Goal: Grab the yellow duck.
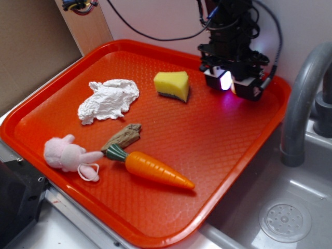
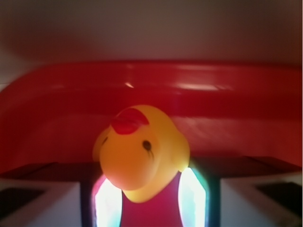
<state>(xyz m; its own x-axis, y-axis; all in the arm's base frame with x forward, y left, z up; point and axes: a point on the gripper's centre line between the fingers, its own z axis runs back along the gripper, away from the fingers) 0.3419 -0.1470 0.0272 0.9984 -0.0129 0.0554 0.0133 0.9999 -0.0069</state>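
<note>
Up close, through the wrist camera, we see the yellow duck [image 2: 141, 153] filling the middle of the view, its red beak and one dark eye turned toward the lens. It sits between our two glowing fingers [image 2: 193, 198], which flank its body on either side; whether they press it or merely frame it we cannot tell. Behind it rises the red rim of the orange tray [image 2: 213, 82]. From the exterior view, our gripper [image 1: 232, 83] hangs low over the tray's far right corner, and the duck itself is hidden beneath it. Elsewhere on the tray [image 1: 218, 140] lie a yellow sponge [image 1: 173, 84], a crumpled white cloth [image 1: 108, 100], a pink plush bunny [image 1: 68, 155], a toy carrot [image 1: 153, 168] and a brown piece of wood [image 1: 124, 136].
</note>
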